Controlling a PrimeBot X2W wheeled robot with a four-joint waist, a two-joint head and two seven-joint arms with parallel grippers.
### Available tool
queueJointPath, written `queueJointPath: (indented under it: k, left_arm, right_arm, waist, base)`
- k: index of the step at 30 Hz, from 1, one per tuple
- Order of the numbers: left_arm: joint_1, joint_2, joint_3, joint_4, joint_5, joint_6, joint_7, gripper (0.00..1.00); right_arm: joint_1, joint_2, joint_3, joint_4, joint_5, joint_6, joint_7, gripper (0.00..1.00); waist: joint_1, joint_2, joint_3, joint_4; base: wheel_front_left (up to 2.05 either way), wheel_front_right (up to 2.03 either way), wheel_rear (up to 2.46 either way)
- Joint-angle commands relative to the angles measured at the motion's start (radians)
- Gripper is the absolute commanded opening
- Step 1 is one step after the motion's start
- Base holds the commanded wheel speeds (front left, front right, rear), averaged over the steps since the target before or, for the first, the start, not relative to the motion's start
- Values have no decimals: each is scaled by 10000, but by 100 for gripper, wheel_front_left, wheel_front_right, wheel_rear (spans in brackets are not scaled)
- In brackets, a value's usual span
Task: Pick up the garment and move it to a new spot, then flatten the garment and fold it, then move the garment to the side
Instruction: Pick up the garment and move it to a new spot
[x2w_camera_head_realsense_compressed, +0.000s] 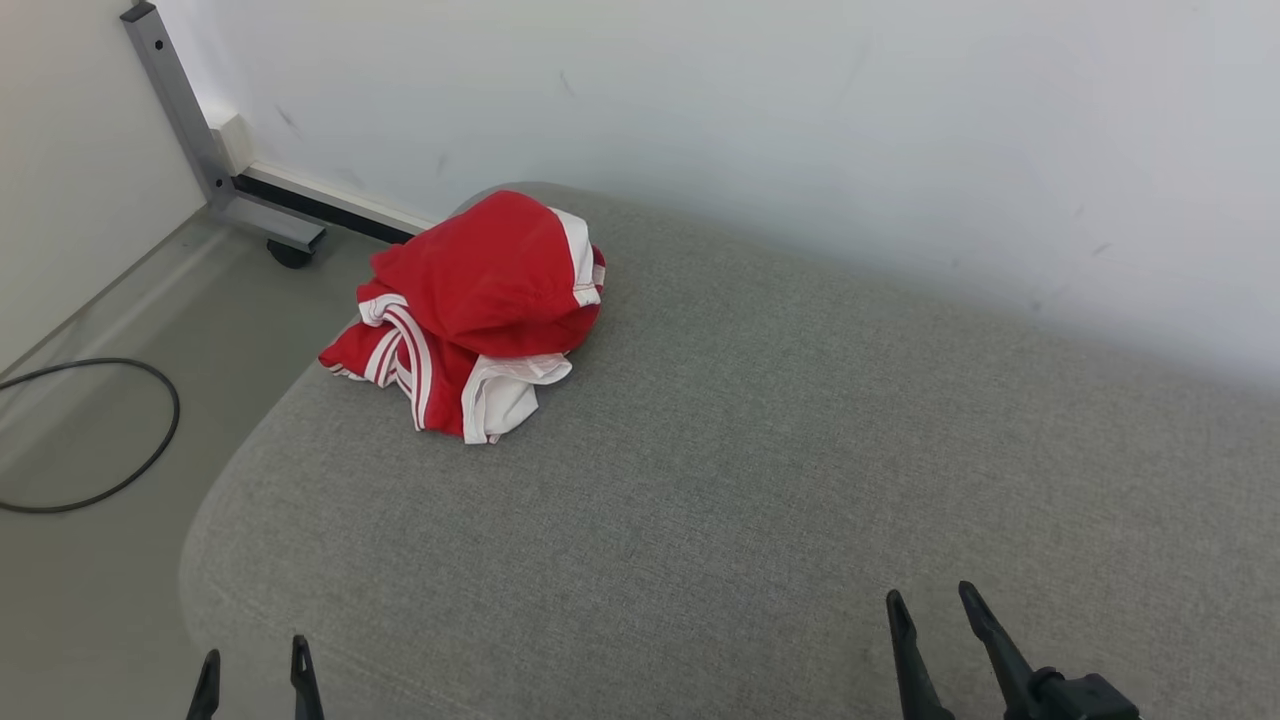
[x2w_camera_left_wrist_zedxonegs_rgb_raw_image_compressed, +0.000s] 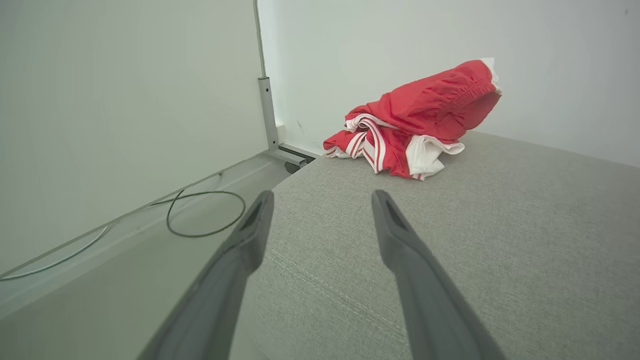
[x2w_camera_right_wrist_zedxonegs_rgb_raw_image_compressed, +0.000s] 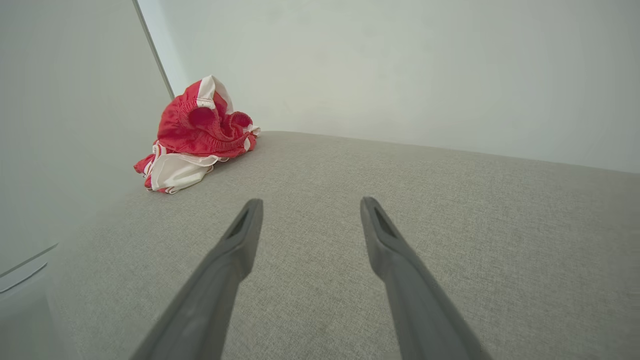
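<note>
The garment is a crumpled red heap with white stripes and white lining, lying at the far left corner of the grey cushioned surface. The left wrist view has the garment ahead and to the right, and the right wrist view has the garment far off at the upper left. My left gripper stands open at the lower left, over the cushion's near left edge, nothing between its fingers. My right gripper is open at the lower right above bare fabric. Both are well short of the garment.
A white wall runs close behind the cushion. To the left the floor lies lower, with a looped black cable and a grey metal frame leg on a caster. The cushion's left edge drops off beside my left gripper.
</note>
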Motion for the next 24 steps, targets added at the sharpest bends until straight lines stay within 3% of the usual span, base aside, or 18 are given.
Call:
queueJointPath:
  k: [1, 7, 15, 24]
  left_arm:
    - [-210, -13, 32, 123, 12, -107, -35, 100]
    - [-933, -13, 316, 425, 17, -380, -35, 100]
    - [-2589, 157, 1472, 1053, -149, -767, -35, 100]
    - [-4936, 918, 2477, 2014, -597, -1188, -35, 100]
  right_arm:
    - [46, 2, -59, -42, 32, -21, -7, 100]
    - [-45, -1, -78, -238, -19, -21, -7, 100]
    - [-682, -5, -151, -398, -302, -21, -7, 100]
    - [-1383, -1, -444, -575, -247, -21, -7, 100]
  waist:
    - [-1, 0, -35, -37]
    - [-1, 0, 202, -655]
    - [-1, 0, 1107, -2483]
    - [-1, 0, 2387, -4079]
  base:
    - [0, 0, 0]
    - [0, 0, 0]
    - [0, 0, 0]
    - [0, 0, 0]
